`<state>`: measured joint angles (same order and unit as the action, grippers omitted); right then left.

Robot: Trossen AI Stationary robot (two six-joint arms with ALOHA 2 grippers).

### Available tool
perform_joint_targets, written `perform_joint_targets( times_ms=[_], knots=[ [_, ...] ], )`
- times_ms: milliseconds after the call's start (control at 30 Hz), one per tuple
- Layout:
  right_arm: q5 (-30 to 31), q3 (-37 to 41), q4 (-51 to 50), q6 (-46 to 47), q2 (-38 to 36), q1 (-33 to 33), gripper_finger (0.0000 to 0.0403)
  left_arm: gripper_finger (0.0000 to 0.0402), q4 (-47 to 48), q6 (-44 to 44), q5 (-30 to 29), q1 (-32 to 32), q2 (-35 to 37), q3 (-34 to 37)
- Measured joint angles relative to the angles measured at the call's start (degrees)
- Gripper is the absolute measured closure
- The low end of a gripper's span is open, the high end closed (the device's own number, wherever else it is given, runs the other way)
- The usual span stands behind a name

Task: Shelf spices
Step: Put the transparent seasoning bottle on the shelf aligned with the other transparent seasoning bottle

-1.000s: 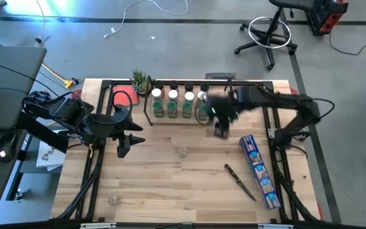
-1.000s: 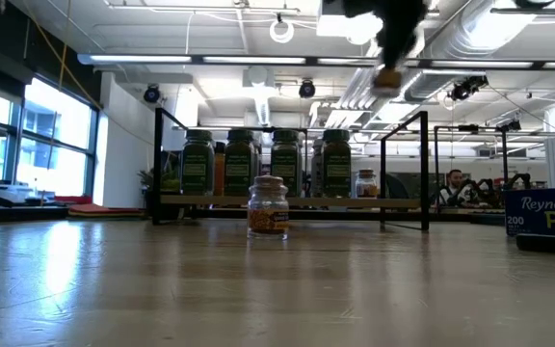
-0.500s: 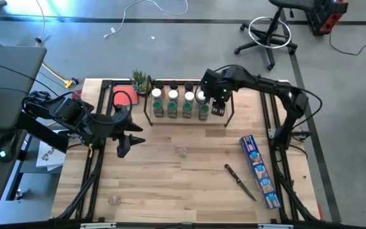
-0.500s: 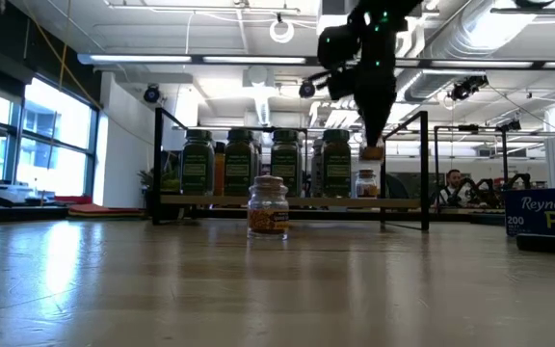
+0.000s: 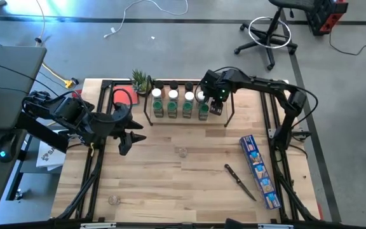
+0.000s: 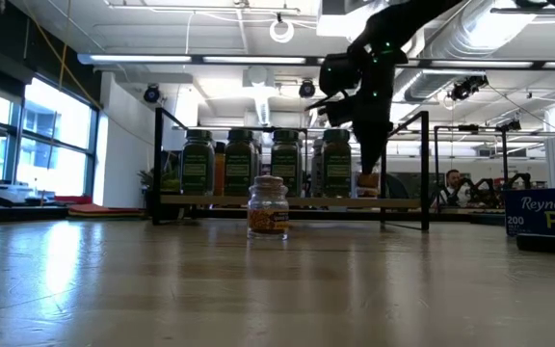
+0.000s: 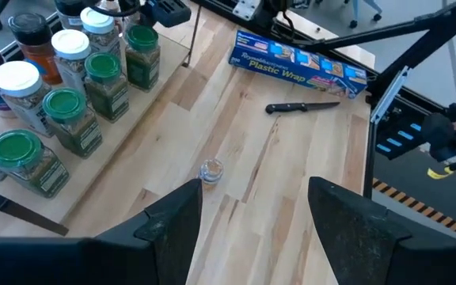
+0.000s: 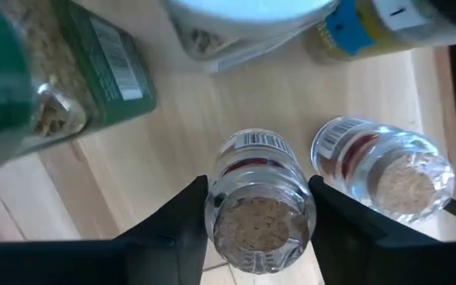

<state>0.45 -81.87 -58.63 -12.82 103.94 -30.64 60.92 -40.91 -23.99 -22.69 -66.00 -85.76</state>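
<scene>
Now the right gripper point(image 5: 216, 105) stands clamped on a small cork-topped jar point(image 8: 260, 207) over the shelf point(image 5: 227, 109), another jar just beside it.
Light, rigid, slick glass, likely best pinched across its body; smooth wood table point(image 5: 170, 184), open workshop beyond; left gripper point(image 5: 124, 132) waits open above the bare wood.

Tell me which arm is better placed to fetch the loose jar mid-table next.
Left, probably: the left gripper hangs open near the loose jar, while the right gripper holds a jar at the shelf.
</scene>
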Motion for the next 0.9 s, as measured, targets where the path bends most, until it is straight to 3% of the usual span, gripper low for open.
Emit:
perform_joint_targets(
  times_ms=[900],
  knots=[
    [3.13,0.25,-0.46,-0.66,0.0,-0.12,0.0188,0.0177,-0.89,-0.02,0.94,0.36,0.0,0.0]
  ],
)
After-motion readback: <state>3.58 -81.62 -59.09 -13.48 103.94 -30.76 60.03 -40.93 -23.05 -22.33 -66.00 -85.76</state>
